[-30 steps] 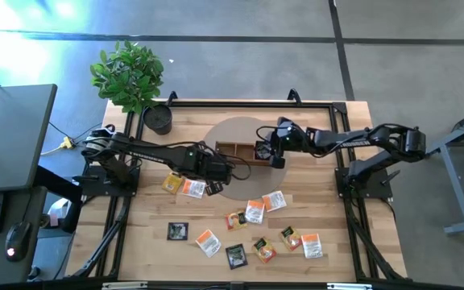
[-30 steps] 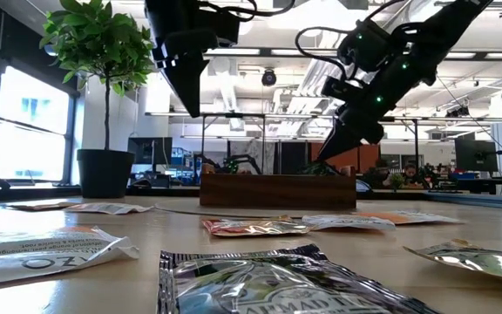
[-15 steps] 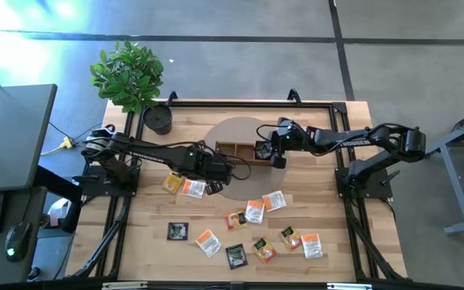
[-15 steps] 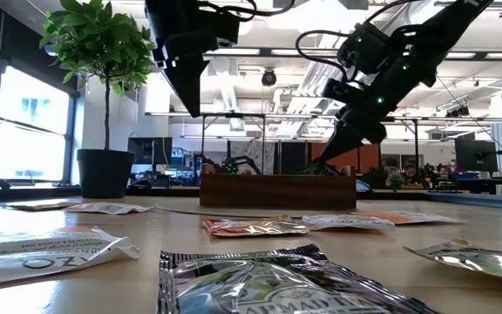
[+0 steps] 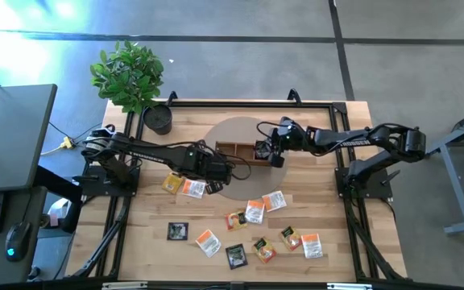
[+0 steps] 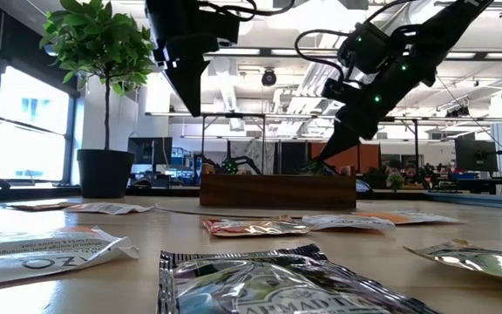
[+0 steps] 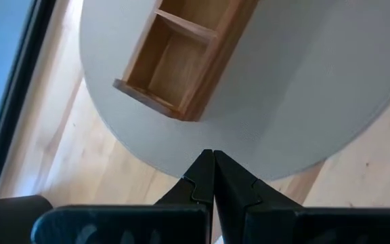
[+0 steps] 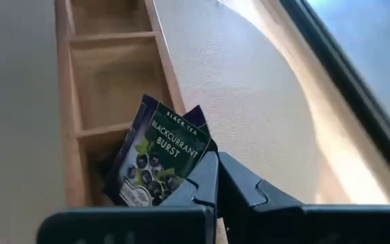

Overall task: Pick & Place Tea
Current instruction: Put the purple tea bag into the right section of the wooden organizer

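Observation:
The wooden tray lies on a round grey mat. My right gripper is over the tray's right end, shut. A black tea packet stands tilted in the tray's end compartment, with its upper part above the rim and one corner at my fingertips. My left gripper is shut on nothing and hangs above the mat's left edge, short of the tray's left end. Several more tea packets lie flat on the near half of the table. My right gripper has its shut tips beside the black packet's upper corner, slanting down from the table's right. I cannot tell whether they touch or pinch that corner, because the fingers cover the spot. The packet's lower edge rests in the compartment.
A potted plant stands at the far left corner. Packets lie under and beside my left arm and near the front edge. In the low view a black packet lies right in front of the camera.
My right gripper has shut over the tray's right end, staying where it was and rolling a little. The tray and the loose packets on the table have not moved.

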Available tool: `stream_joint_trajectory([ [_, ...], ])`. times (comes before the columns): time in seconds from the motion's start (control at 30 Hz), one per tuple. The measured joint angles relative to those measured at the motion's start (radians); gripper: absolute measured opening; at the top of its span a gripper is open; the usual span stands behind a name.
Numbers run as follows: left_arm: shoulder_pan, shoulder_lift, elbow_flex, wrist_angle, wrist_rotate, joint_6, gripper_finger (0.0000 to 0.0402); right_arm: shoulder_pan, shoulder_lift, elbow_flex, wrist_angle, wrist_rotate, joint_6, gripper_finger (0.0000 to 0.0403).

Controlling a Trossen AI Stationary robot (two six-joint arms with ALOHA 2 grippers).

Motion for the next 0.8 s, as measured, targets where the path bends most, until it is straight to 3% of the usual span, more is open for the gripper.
stream_joint_trajectory([
  [0.47,0.0,0.0,0.0,0.0,-0.021,0.0,0.0,0.009,0.0,0.0,-0.027,0.088,0.287,0.0001],
  [0.67,0.0,0.0,0.0,0.0,-0.021,0.0,0.0,0.093,0.0,-0.001,-0.079,0.25,0.392,0.0001],
  [0.8,0.0,0.0,0.0,0.0,-0.021,0.0,0.0,0.149,0.0,-0.001,-0.059,0.299,0.418,0.0001],
])
